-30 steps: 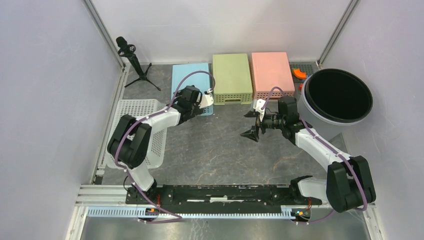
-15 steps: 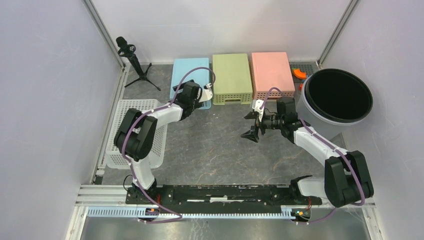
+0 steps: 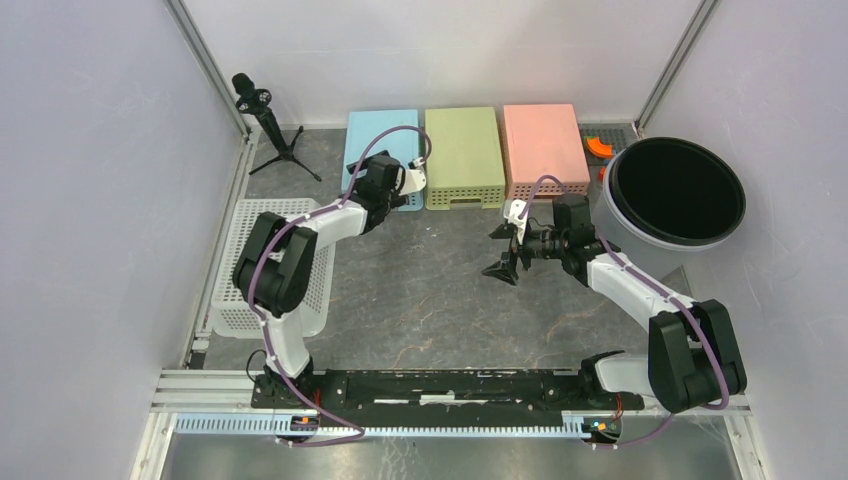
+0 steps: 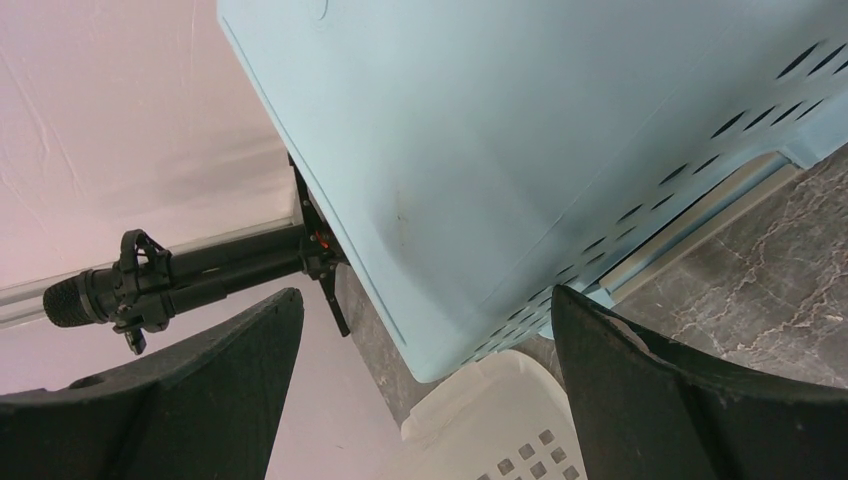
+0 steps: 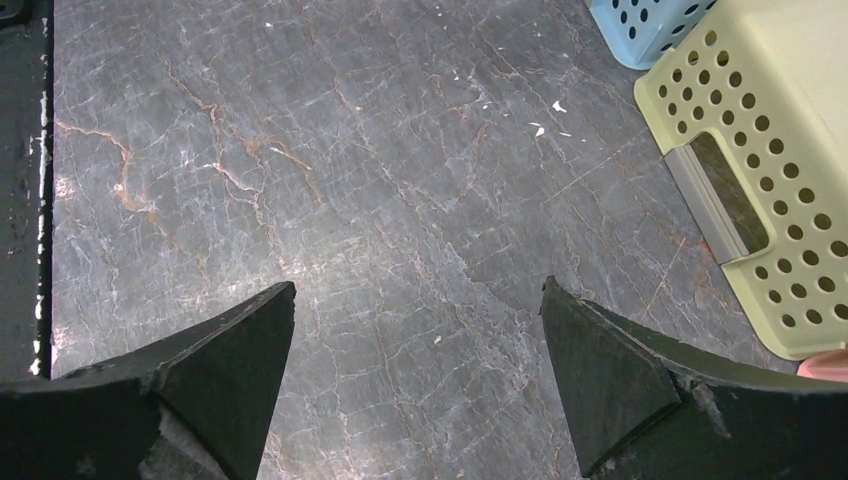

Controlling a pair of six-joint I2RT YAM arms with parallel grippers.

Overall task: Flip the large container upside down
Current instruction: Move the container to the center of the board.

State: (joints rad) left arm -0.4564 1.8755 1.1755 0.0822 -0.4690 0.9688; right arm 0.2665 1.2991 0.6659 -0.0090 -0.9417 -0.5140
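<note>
A large round grey tub point(image 3: 676, 192) with a dark inside stands open side up at the far right. A large white perforated basket point(image 3: 262, 262) lies at the left. Blue point(image 3: 380, 150), green point(image 3: 463, 155) and pink point(image 3: 541, 148) baskets lie bottom up in a row at the back. My left gripper point(image 3: 398, 198) is open at the near edge of the blue basket point(image 4: 500, 150), which fills the left wrist view; I cannot tell if a finger touches it. My right gripper point(image 3: 497, 250) is open and empty over bare floor point(image 5: 400, 200) mid-table.
A black microphone on a tripod point(image 3: 268, 122) stands at the back left and also shows in the left wrist view point(image 4: 110, 290). An orange object point(image 3: 598, 147) lies behind the tub. The white basket's corner point(image 4: 500, 420) and green basket's handle side point(image 5: 770, 150) are near the grippers.
The blue basket has shifted toward the back wall and into line with the green and pink ones, with my left gripper following it. My right arm has barely moved.
</note>
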